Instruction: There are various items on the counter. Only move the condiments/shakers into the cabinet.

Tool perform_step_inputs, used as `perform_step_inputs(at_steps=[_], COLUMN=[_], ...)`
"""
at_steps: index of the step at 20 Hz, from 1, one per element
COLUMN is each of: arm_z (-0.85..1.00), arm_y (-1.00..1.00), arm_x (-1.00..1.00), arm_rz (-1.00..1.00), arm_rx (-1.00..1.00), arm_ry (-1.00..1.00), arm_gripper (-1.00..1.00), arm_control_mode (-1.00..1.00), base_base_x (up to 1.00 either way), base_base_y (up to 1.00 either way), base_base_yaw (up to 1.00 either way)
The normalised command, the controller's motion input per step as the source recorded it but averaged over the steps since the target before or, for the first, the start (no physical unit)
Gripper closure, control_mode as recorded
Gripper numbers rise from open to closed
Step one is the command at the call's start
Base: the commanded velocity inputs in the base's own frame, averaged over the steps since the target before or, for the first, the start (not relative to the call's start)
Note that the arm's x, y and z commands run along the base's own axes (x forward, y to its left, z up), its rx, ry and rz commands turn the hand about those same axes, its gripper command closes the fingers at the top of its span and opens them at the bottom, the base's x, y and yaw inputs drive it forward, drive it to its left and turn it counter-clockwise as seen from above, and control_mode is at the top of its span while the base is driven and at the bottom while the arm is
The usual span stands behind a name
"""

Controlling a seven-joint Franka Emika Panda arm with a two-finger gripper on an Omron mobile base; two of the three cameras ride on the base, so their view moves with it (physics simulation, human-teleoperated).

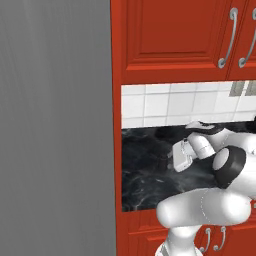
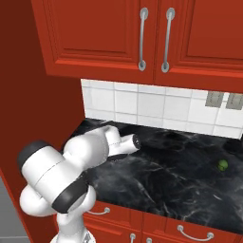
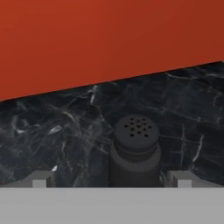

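**One dark shaker waiting between wide jaws**

One dark shaker (image 3: 136, 153) with a perforated top is standing upright on the black marble counter (image 3: 65, 127), sitting between the spread, empty gripper (image 3: 111, 180) fingertips. Closing squarely on its body, below the cap, is looking wisest. A red side panel (image 3: 87, 39) is rising close behind, so lifting clear needs care. The cabinet (image 2: 102, 35) doors overhead are sitting shut.

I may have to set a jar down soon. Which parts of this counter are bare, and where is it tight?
The counter lies bare between the arm and the small green item near its right end. It is tight in the left corner by the red side panel, where the open gripper straddles a dark shaker.
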Motion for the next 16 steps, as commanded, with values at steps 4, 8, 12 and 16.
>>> perform_step_inputs(at_steps=[4,8,12,16], arm_z=[-0.16,-0.11,-0.10,-0.09], arm_y=[0.00,0.00,0.00,0.00], arm_x=[0.22,0.23,0.23,0.21], arm_rz=[0.00,0.00,0.00,0.00], arm_rx=[0.00,0.00,0.00,0.00], arm_ry=[0.00,0.00,0.00,0.00], arm_gripper=[-1.00,-1.00,-1.00,-1.00], arm_control_mode=[-1.00,-1.00,-1.00,-1.00], base_base_x=[0.00,0.00,0.00,0.00], base_base_y=[0.00,0.00,0.00,0.00], base_base_yaw=[0.00,0.00,0.00,0.00])
